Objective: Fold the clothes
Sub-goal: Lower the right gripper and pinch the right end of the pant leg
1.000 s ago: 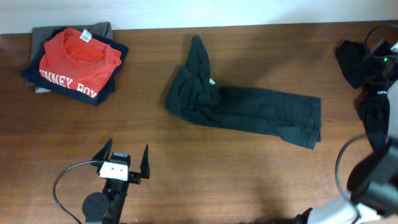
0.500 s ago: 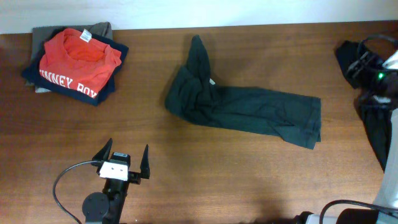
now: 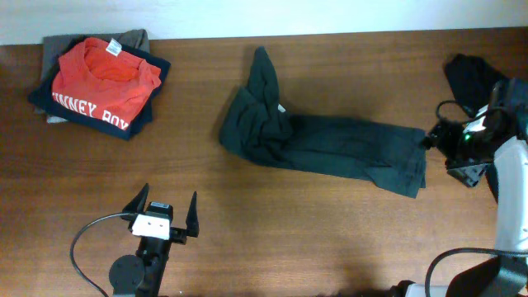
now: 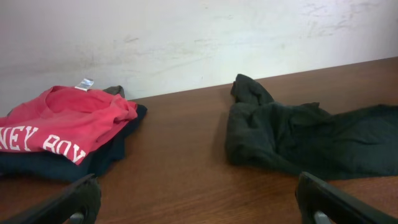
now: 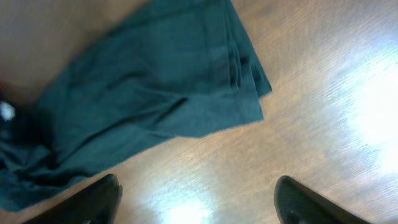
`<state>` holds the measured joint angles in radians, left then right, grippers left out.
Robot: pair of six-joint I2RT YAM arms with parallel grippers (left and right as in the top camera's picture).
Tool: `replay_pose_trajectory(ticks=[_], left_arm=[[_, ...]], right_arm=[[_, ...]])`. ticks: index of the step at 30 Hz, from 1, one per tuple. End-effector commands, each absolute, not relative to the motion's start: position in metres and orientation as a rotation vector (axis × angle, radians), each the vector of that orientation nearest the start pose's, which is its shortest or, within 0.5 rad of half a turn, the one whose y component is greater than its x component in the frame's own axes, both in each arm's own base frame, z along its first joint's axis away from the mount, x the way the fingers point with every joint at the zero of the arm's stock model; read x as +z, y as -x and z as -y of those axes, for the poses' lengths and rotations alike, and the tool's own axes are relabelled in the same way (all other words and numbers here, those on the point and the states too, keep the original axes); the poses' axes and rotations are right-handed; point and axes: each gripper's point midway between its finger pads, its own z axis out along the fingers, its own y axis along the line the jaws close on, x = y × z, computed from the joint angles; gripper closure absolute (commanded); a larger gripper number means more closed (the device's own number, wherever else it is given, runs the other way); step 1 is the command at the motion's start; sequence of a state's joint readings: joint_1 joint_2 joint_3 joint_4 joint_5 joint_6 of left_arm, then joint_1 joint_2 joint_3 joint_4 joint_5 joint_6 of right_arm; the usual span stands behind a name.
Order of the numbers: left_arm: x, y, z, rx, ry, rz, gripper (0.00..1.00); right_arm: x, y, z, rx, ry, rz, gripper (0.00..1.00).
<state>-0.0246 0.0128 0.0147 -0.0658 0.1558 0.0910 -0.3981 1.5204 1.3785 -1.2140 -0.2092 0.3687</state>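
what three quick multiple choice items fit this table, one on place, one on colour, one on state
1. Where is the folded stack? A far-left corner; B centre; C right edge.
2. Its top shirt is: A yellow; B red; C white.
3. The left pincer is: A shut on cloth; B shut, empty; C open, empty.
Key: A, it lies top left in the overhead view; B, red with white letters; C, its fingers stand spread with nothing between them.

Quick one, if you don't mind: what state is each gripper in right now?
Left gripper: open, holding nothing.
Right gripper: open, empty, by the end of the dark garment.
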Motion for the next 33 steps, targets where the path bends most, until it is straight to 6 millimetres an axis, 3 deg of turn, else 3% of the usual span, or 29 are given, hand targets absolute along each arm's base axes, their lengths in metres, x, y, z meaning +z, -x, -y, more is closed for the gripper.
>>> replay_pose_trajectory(ticks=[1, 10, 13, 22, 26, 33], left_arm=[[0.160, -0.244, 0.030, -0.054, -0.216, -1.622, 0.01], [0.160, -0.244, 0.030, -0.054, -0.216, -1.622, 0.01], [0.160, -0.244, 0.030, -0.054, -0.216, -1.622, 0.01], [0.160, -0.244, 0.030, -0.054, -0.216, -1.622, 0.01], [0.160, -0.244, 0.030, -0.054, -0.216, -1.622, 0.01], [0.160, -0.244, 0.030, -0.054, -0.216, -1.621, 0.01]], right_arm=[[0.135, -0.292, 0.081, 0.315, -1.089, -2.752, 0.07], [0.079, -0.295, 0.088, 0.277, -1.104, -2.715, 0.07], [0.063, -0.295, 0.090, 0.257, -1.128, -2.719, 0.12], [0.025, -0.285, 0.084, 0.286, -1.193, -2.837, 0.17], [0.019, -0.274, 0.078, 0.302, -1.226, -2.890, 0.21], [0.029, -0.274, 0.062, 0.439, -1.221, -2.887, 0.23]])
